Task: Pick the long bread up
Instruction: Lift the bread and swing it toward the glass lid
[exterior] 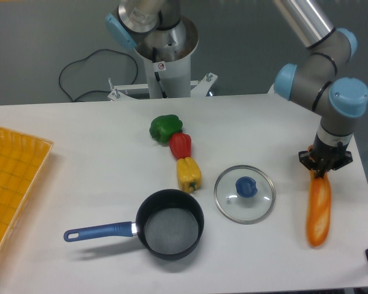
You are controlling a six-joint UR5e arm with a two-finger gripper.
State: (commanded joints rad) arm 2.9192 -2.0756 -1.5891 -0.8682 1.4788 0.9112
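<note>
The long bread (318, 211) is a glossy orange loaf at the table's right side, lying lengthwise toward the front edge. My gripper (324, 169) points straight down over its far end, and the dark fingers are shut on that end. The loaf's far tip peeks out behind the fingers. Its near end rests low by the table, with a faint shadow beside it.
A glass lid (245, 194) with a blue knob lies just left of the loaf. A dark saucepan (169, 223) with a blue handle sits front centre. Green (165, 127), red (180, 145) and yellow (188, 174) peppers line up mid-table. An orange tray (9, 184) is at the left edge.
</note>
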